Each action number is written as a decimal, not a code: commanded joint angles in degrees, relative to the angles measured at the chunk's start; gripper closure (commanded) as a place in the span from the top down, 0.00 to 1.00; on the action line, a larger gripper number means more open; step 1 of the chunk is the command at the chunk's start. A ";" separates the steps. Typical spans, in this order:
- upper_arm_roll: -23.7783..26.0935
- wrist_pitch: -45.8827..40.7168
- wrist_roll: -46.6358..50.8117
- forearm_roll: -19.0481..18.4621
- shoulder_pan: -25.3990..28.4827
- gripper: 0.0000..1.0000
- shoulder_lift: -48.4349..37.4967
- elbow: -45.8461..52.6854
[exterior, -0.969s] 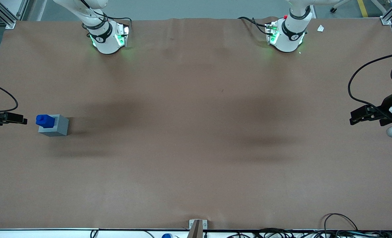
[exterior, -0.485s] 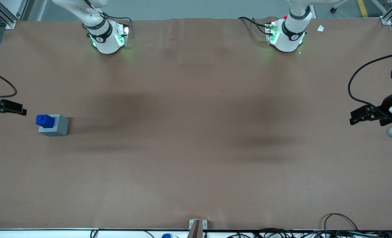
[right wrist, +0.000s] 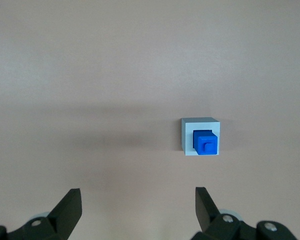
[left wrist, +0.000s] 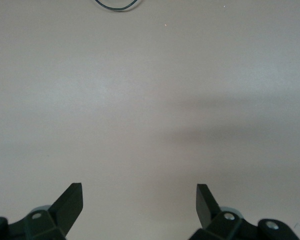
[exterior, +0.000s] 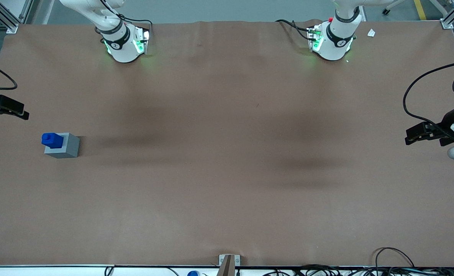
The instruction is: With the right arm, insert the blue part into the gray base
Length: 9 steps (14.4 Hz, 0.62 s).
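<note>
The blue part (exterior: pixel 52 140) stands upright in the socket of the gray base (exterior: pixel 65 146), its narrow stub pointing up. Both sit on the brown table toward the working arm's end. The right wrist view shows the blue part (right wrist: pixel 206 142) seated in the gray base (right wrist: pixel 187 137) from above. My right gripper (exterior: pixel 18 110) hangs open and empty at the table's edge, apart from the base and farther from the front camera than it. Its fingers (right wrist: pixel 70 207) stand wide apart above bare table.
The two arm bases (exterior: pixel 123 42) (exterior: pixel 332 40) glow green along the table's back edge. Cables (exterior: pixel 395 258) lie along the front edge toward the parked arm's end. A small metal bracket (exterior: pixel 228 260) sits at the front edge's middle.
My right gripper has drawn away from the gray base, moving farther from the front camera. The blue part and base have stayed put.
</note>
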 commanded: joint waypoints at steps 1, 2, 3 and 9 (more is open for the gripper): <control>-0.24 0.59 3.59 -0.35 2.21 1.00 -4.23 -3.64; -0.24 0.42 5.18 -0.35 2.66 1.00 -4.41 -3.64; -0.15 0.33 5.45 -0.35 2.92 1.00 -4.85 -3.64; -0.42 -0.20 6.07 -0.09 4.77 1.00 -8.36 -5.40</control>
